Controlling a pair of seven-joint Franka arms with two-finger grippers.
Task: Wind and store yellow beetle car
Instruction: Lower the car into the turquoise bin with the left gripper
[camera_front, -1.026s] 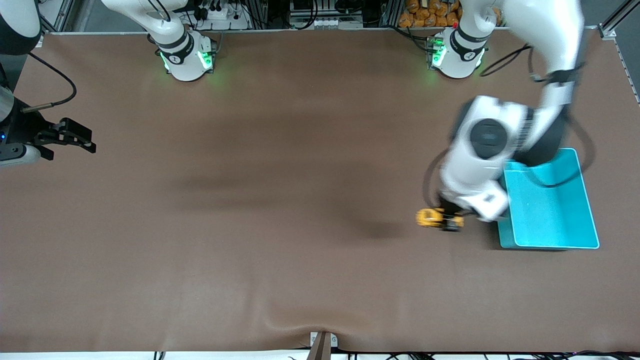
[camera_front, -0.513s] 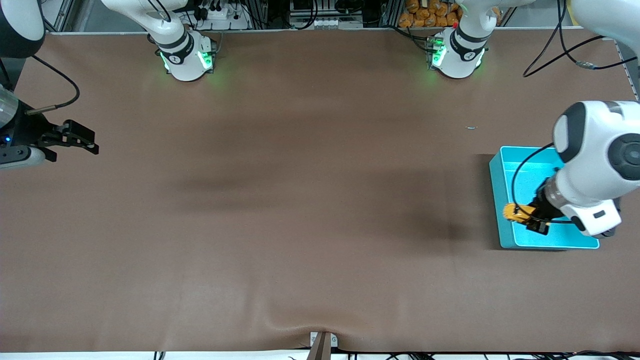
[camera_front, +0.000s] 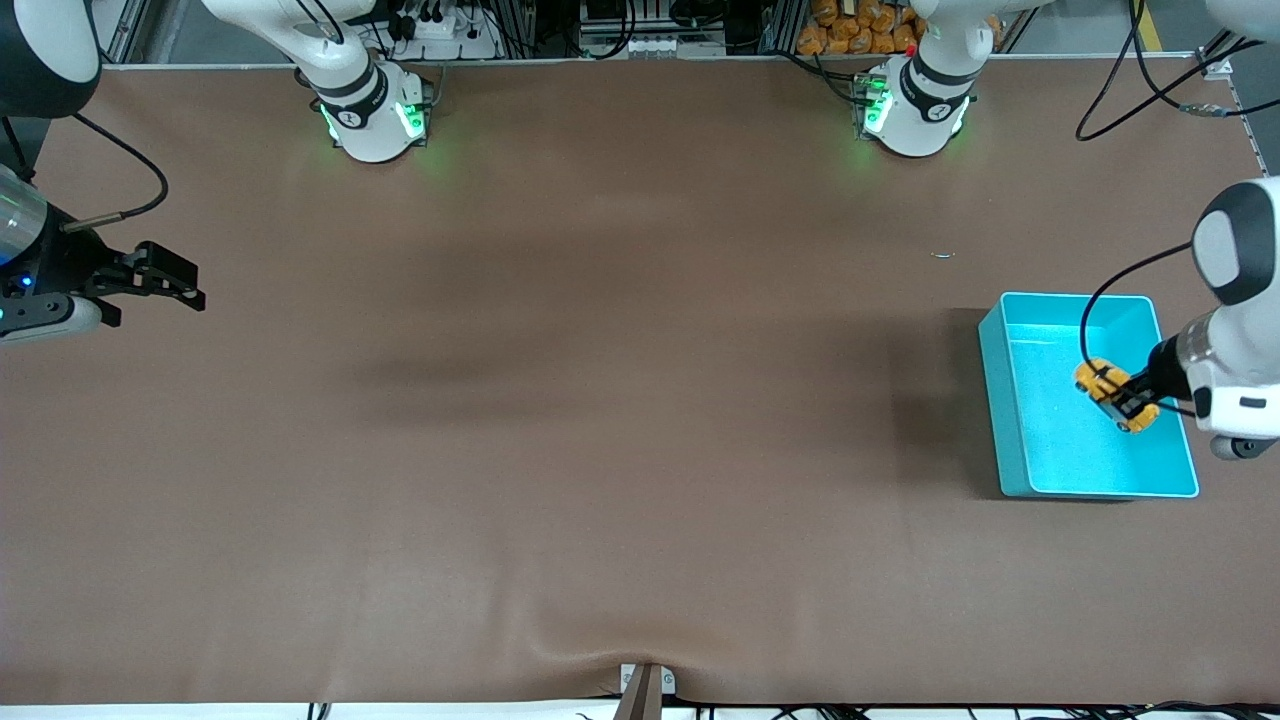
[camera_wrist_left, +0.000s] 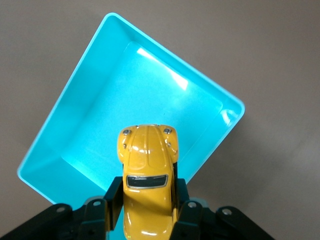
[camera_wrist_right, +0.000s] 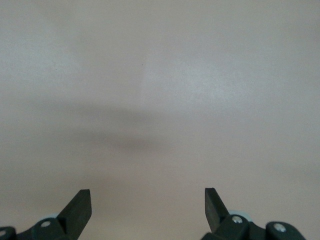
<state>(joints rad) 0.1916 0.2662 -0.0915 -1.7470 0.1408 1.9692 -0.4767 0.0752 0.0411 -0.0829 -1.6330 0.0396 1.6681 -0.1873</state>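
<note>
Little yellow beetle car (camera_wrist_left: 148, 180) pinched tight in left gripper (camera_front: 1128, 396), up in the air over the turquoise plastic bin (camera_front: 1010, 400). Right gripper (camera_front: 185, 285) waiting, fingers spread wide, over brown table (camera_front: 600, 400) at the right arm's end.

Yellow beetle car (camera_wrist_left: 147, 185): rear end and wheels hidden between the left gripper's (camera_wrist_left: 150, 212) fingers, cut by the left wrist view's edge. Turquoise bin (camera_front: 1010, 420): floor under the car covered by it. Front view: left arm beside the bin runs off frame. Right gripper (camera_wrist_right: 147, 205): only fingertips show, body cut off.
</note>
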